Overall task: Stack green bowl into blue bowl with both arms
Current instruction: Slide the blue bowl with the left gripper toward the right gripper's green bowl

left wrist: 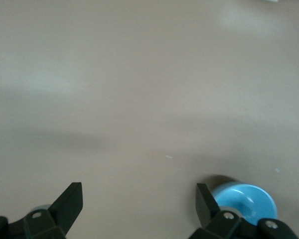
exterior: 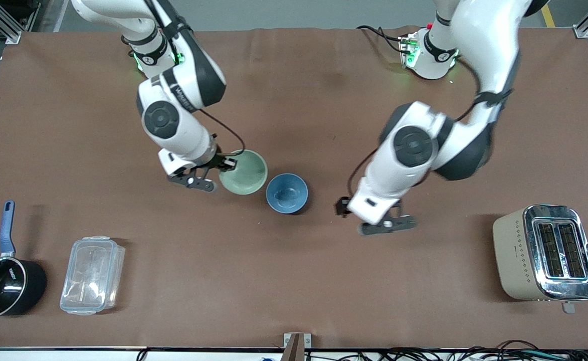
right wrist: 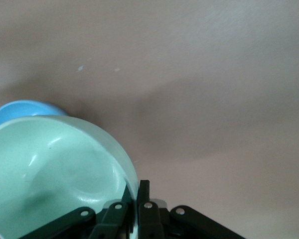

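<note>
Right hand (exterior: 222, 168) pinches the pale green round bowl's (exterior: 243, 172) rim, lifted beside the sky-blue round bowl (exterior: 286, 193); next, carry it over and lower. Left hand (exterior: 381, 220) moves, spread wide.

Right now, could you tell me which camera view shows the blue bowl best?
The front view: the blue bowl shows whole, beside the green bowl. The left wrist view shows it partly hidden by a finger; the right wrist view shows only a sliver.

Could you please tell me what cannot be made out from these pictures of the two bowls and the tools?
- Green bowl: right wrist view's edge cuts off its rim; right tool pinches it.
- Blue bowl: mostly hidden there by the green bowl.
- Left tool: open, but blurred in the front view.
- Saucepan: contents too small to tell.
</note>
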{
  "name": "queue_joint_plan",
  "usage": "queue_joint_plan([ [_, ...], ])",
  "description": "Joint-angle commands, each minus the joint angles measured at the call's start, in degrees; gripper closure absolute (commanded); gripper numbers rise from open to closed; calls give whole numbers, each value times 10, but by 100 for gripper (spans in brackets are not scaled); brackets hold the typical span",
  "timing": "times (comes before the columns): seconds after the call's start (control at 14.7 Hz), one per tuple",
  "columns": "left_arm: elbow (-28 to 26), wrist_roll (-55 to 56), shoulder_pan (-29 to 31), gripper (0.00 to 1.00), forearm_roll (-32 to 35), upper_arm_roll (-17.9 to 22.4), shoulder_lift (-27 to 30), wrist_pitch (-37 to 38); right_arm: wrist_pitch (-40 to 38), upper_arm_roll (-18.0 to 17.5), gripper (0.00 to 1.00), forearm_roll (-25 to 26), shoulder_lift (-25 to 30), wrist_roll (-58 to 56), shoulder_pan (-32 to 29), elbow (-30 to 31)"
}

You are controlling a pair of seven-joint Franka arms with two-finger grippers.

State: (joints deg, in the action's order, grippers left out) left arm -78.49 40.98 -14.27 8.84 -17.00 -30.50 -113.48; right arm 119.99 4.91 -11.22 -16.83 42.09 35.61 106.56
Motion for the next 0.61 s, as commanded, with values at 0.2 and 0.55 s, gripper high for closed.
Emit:
queue_joint_plan([
  [0.2,-7,-112,76,0,14,0,140,131,79,7,99,-15,-88,116,84,-50],
  [0.55,-7,-222,142,0,-35,3,210,206,129,6,99,-17,-130,131,98,-56],
])
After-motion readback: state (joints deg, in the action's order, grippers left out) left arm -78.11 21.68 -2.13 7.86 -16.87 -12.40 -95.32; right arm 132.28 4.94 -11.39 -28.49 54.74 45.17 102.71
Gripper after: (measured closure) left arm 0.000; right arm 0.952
